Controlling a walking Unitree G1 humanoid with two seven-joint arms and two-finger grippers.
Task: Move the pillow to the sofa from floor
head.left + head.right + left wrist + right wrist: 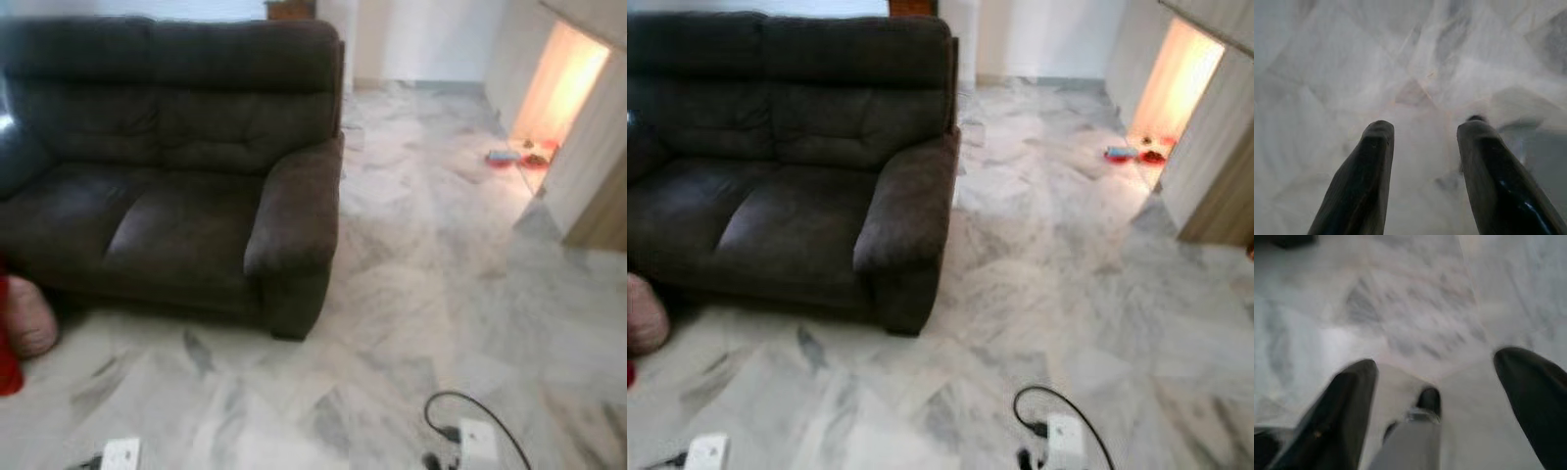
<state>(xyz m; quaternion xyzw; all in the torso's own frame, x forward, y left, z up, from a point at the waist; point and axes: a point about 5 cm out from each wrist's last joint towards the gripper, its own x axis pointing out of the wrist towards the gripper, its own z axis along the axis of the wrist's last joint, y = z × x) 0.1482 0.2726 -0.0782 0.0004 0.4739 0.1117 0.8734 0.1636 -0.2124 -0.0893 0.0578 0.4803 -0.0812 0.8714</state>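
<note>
The round pinkish fabric pillow sits on the grey-veined white marble floor, touching the front left corner of the dark brown suede two-seat sofa. Left gripper and right gripper both hang spread wide above the floor, gripping nothing.

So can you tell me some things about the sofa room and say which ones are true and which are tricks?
1. The pillow lies on the floor beside the sofa. True.
2. The sofa is bright yellow. False: it is dark brown.
3. The left gripper is open above bare marble floor. True.
4. The right gripper holds the pillow. False: it is open, holding nothing.
5. A black cable is attached to the right gripper. True.
</note>
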